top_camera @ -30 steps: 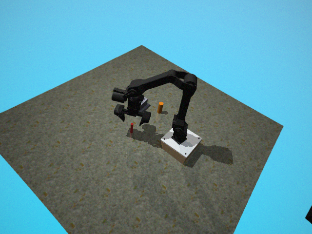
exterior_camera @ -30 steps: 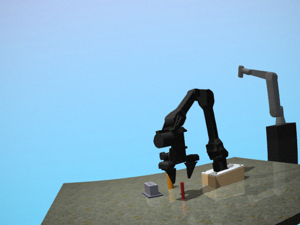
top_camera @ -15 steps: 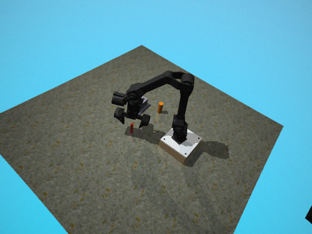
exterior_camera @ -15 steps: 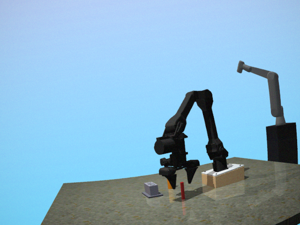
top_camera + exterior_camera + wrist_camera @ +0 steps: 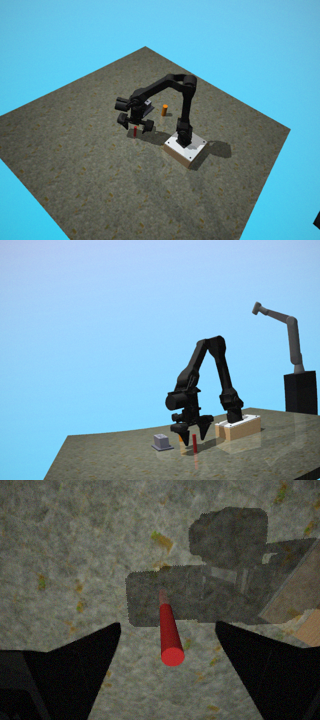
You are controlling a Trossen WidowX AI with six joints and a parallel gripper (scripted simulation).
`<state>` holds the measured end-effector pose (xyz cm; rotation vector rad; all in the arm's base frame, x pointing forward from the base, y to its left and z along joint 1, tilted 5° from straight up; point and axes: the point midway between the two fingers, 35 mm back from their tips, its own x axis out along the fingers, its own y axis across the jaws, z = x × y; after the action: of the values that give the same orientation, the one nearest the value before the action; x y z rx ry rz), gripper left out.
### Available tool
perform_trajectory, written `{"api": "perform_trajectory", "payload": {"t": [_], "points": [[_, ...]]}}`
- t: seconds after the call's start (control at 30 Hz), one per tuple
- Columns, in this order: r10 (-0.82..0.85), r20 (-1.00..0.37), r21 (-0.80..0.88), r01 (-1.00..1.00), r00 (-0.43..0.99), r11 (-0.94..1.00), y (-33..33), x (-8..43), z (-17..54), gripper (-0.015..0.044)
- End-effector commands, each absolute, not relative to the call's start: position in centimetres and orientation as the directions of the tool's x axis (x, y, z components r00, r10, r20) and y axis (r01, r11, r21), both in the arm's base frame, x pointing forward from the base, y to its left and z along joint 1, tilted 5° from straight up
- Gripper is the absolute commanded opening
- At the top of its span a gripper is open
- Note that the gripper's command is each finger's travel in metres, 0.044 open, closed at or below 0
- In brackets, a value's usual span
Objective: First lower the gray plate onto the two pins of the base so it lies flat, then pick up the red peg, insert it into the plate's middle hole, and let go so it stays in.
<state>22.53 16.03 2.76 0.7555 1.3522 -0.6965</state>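
Observation:
The gray base (image 5: 148, 111) (image 5: 169, 448) stands on the table behind the gripper, a block on a wider foot. The gray plate (image 5: 147, 102) (image 5: 161, 436) appears to lie flat on top; its pins and middle hole are too small to make out. The red peg (image 5: 134, 132) (image 5: 194, 444) (image 5: 170, 630) stands upright on the table. My gripper (image 5: 135, 130) (image 5: 195, 442) (image 5: 168, 626) points down and is wide open. Its fingertips are on either side of the peg's upper part, with a gap on both sides. The base is outside the wrist view.
An orange cylinder (image 5: 164, 110) (image 5: 180, 438) stands upright behind the gripper, partly hidden by a finger in the exterior view. The arm's box mount (image 5: 177, 154) (image 5: 245, 431) is to the right of the peg. A gray second arm (image 5: 293, 343) stands on a black pedestal (image 5: 299, 392) at the far right.

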Motion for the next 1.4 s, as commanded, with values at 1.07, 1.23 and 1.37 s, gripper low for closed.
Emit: {"api": "perform_trajectory", "payload": {"t": [1.07, 1.23, 1.37], "points": [[-0.008, -0.995, 0.075, 0.802, 0.099, 0.592, 16.3, 22.6, 5.7, 0.0000], [-0.008, -0.995, 0.075, 0.802, 0.099, 0.592, 16.4, 22.6, 7.3, 0.0000], [-0.008, -0.995, 0.075, 0.802, 0.099, 0.592, 16.5, 22.5, 8.6, 0.0000]]}}
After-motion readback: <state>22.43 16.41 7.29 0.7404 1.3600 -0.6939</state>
